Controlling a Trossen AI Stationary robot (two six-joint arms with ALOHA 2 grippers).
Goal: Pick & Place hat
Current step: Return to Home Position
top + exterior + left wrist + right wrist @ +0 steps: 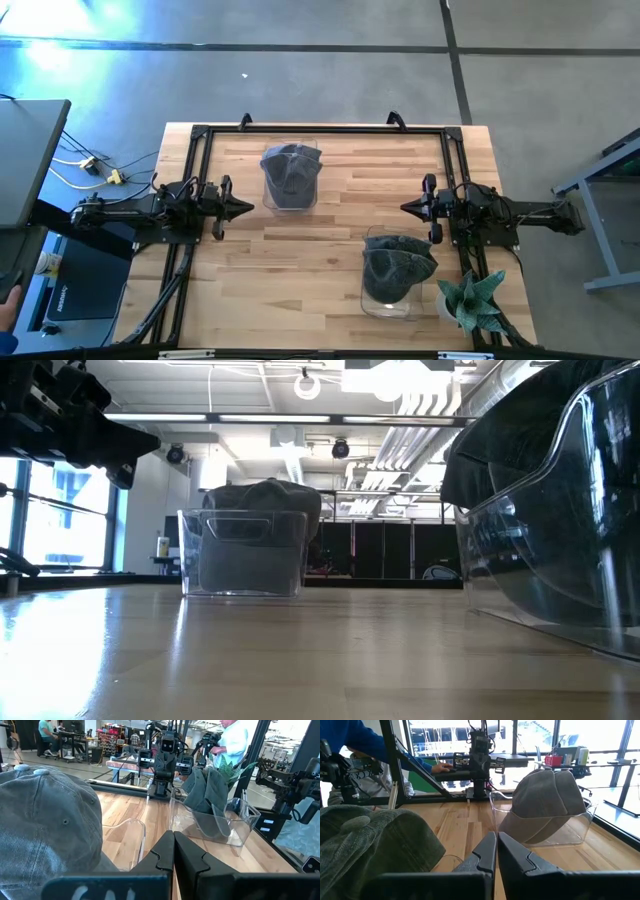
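Four grey caps are on the wooden table, two sitting in each clear plastic bin. Two hats are at the far middle, also seen as the hats (262, 495) in the low view and the hats (545, 802) in the right wrist view. The other two hats are at the near right, also seen as the hats (206, 790). My left gripper (248, 208) is shut at the table's left, pointing level toward the middle. My right gripper (406, 208) is shut at the right, facing it. Neither touches a hat.
A green plant (472, 300) stands at the near right corner beside the near bin (388, 304). A black frame (320, 128) runs along the table's far edge and sides. Bare wood lies between the grippers. A person's blue sleeve (367, 740) and hand (441, 768) show behind the left arm.
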